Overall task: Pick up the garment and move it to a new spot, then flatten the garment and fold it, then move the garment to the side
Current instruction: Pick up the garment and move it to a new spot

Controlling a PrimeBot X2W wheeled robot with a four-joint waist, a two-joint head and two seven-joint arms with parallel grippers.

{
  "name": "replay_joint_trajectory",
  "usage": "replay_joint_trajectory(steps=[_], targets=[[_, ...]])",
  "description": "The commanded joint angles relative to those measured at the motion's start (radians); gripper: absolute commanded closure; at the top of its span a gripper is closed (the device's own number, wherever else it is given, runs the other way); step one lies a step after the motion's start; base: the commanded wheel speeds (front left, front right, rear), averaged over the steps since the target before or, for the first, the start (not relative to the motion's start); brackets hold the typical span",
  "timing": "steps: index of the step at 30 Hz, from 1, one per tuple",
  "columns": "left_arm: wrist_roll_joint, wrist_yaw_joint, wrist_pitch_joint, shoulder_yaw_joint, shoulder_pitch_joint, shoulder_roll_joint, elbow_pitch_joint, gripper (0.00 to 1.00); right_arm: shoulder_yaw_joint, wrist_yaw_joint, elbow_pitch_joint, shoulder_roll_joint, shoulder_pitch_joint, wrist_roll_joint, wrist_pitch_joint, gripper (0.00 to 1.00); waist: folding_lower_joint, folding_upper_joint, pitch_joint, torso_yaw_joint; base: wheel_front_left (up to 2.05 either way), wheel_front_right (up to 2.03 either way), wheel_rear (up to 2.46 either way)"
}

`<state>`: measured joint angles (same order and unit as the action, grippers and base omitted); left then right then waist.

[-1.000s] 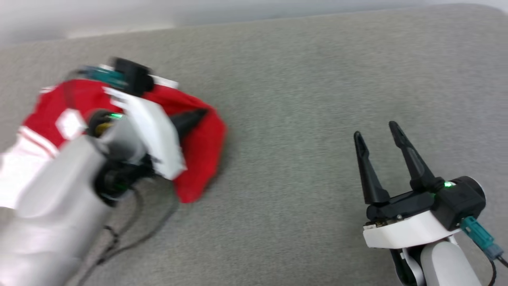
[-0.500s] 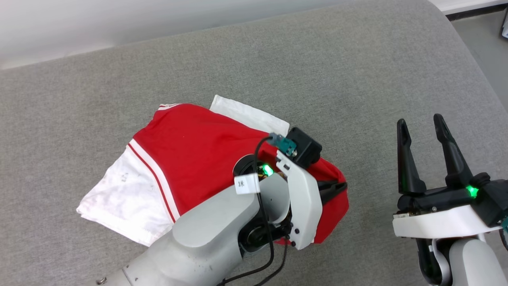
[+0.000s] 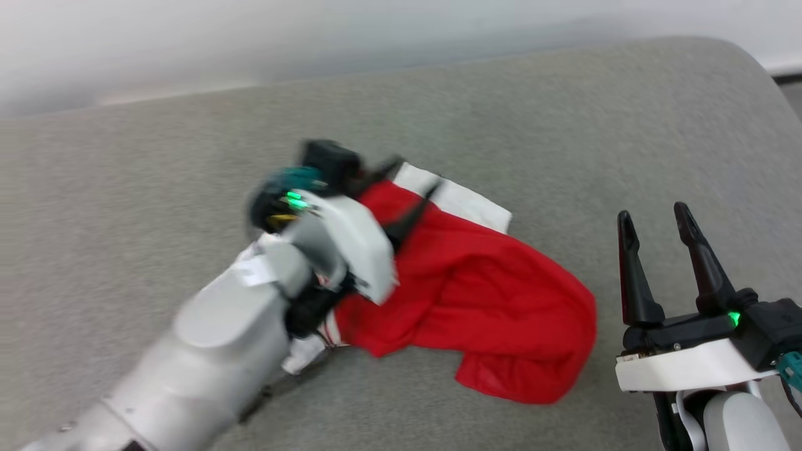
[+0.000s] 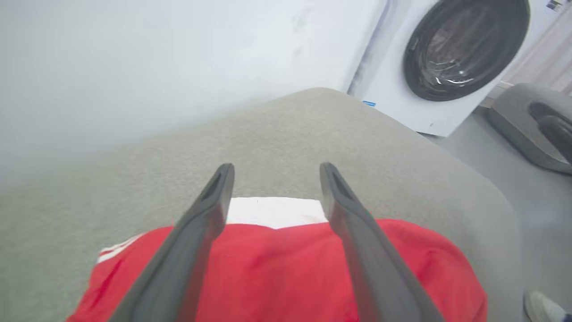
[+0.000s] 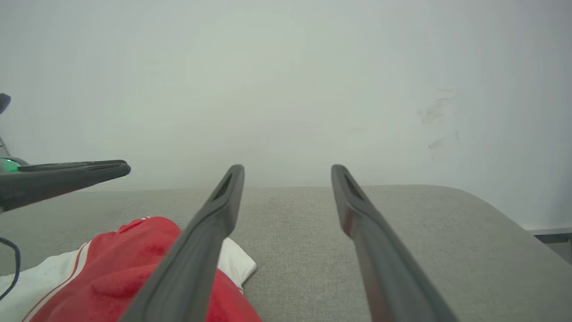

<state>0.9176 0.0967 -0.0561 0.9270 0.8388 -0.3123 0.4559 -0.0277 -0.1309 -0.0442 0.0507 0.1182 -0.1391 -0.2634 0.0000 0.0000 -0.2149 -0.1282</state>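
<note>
This looks like a home-style laundry area: a front-loading washing machine stands at the upper right of the left wrist view. A grey fabric-covered cushion meets a plain white wall

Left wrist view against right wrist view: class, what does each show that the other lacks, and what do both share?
Left wrist view: a washing machine and a grey floor seat. Right wrist view: a green light and a dark cable at its left edge. Both: the red-and-white shirt, the grey cushion, the white wall, and the left pincer, open.
</note>
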Motion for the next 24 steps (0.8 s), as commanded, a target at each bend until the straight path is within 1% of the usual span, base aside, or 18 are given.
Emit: replay_joint_trajectory(steps=[1, 5, 8, 10, 13, 15, 17, 18, 20, 24], targets=[[-0.015, -0.021, -0.047, -0.023, 0.002, -0.024, 0.005, 0.00, 0.001, 0.000, 0.004, -0.001, -0.013, 0.008, -0.002, 0.00, 0.0000, 0.0000, 0.048, 0.058, 0.00, 0.00, 0.00], [-0.057, -0.079, -0.152, -0.075, -0.026, -0.107, 0.002, 0.00, 0.006, 0.000, 0.012, -0.001, -0.024, 0.019, -0.002, 0.00, 0.0000, 0.0000, 0.086, 0.109, 0.00, 0.00, 0.00], [-0.096, -0.136, -0.196, -0.125, -0.072, -0.173, -0.041, 0.00, 0.005, 0.000, 0.018, -0.001, -0.034, 0.023, -0.002, 0.00, 0.0000, 0.0000, 0.108, 0.137, 0.00, 0.00, 0.00], [-0.121, -0.175, -0.207, -0.167, -0.128, -0.210, -0.088, 0.00, 0.008, 0.000, 0.019, -0.001, -0.043, 0.025, -0.002, 0.00, 0.0000, 0.0000, 0.120, 0.153, 0.00, 0.00, 0.00], [-0.182, -0.233, -0.210, -0.265, -0.241, -0.253, -0.217, 0.00, 0.009, 0.000, 0.018, -0.001, -0.047, 0.026, -0.002, 0.00, 0.0000, 0.0000, 0.128, 0.168, 0.00, 0.00, 0.00], [-0.224, -0.261, -0.209, -0.340, -0.340, -0.261, -0.306, 0.00, 0.010, 0.000, 0.015, -0.001, -0.052, 0.028, -0.002, 0.00, 0.0000, 0.0000, 0.130, 0.174, 0.00, 0.00, 0.00], [-0.276, -0.278, -0.209, -0.409, -0.434, -0.262, -0.384, 0.00, 0.011, 0.000, 0.012, -0.001, -0.057, 0.028, -0.002, 0.00, 0.0000, 0.0000, 0.132, 0.177, 0.00, 0.00, 0.00], [-0.276, -0.278, -0.209, -0.409, -0.434, -0.262, -0.384, 0.00, 0.011, 0.000, 0.012, -0.001, -0.057, 0.028, -0.002, 0.00, 0.0000, 0.0000, 0.132, 0.177, 0.00, 0.00, 0.00], [-0.319, -0.283, -0.209, -0.467, -0.524, -0.240, -0.447, 0.00, 0.013, 0.000, 0.010, -0.001, -0.061, 0.030, -0.002, 0.00, 0.0000, 0.0000, 0.133, 0.180, 0.00, 0.00, 0.00], [-0.386, -0.273, -0.209, -0.567, -0.665, -0.179, -0.525, 0.00, 0.017, 0.000, 0.009, -0.001, -0.069, 0.030, -0.002, 0.00, 0.0000, 0.0000, 0.136, 0.183, 0.00, 0.00, 0.00]])
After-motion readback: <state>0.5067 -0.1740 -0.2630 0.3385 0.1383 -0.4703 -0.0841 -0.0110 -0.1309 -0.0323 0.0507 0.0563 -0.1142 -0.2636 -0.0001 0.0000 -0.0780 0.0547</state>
